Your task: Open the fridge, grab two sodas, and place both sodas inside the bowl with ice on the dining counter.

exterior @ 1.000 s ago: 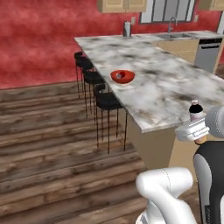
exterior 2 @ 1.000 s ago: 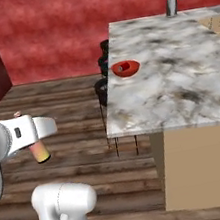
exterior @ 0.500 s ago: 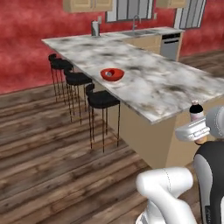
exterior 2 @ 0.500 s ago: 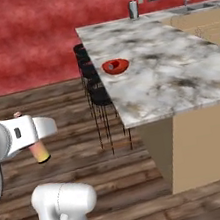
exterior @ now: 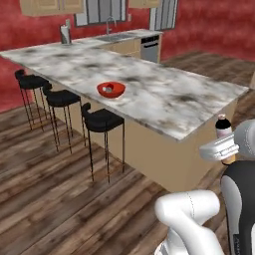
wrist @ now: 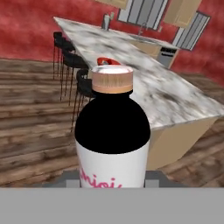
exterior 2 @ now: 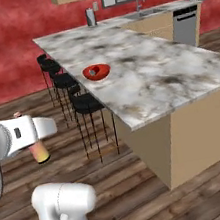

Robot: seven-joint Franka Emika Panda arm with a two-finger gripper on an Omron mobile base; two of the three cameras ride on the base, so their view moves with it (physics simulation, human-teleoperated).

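Observation:
My gripper [exterior: 222,148] is shut on a soda bottle [exterior: 223,127] with a dark shoulder, a white label and a pinkish lower body [exterior 2: 39,153]. The bottle [wrist: 112,135] stands right in front of the hand camera, its tan-ringed cap toward the counter. My gripper [exterior 2: 34,137] holds it in the air, short of the dining counter [exterior: 164,99] and near its corner. The red bowl [exterior: 110,89] sits on the marble [exterior 2: 161,73] near the stool side, with something grey inside it [exterior 2: 97,72]. Its rim [wrist: 106,61] peeks out behind the cap. The fridge is out of view.
Three black stools [exterior: 102,119] line the counter's left side [exterior 2: 85,102]. A steel canister [exterior: 65,35], a sink and a dishwasher [exterior 2: 187,23] stand on the far kitchen run. Wooden floor lies open to the left of the stools.
The base has moved, so the whole scene has shifted: the counter's corner now faces me and sits farther away. The bottle stays in the shut gripper, in the same place relative to the arm.

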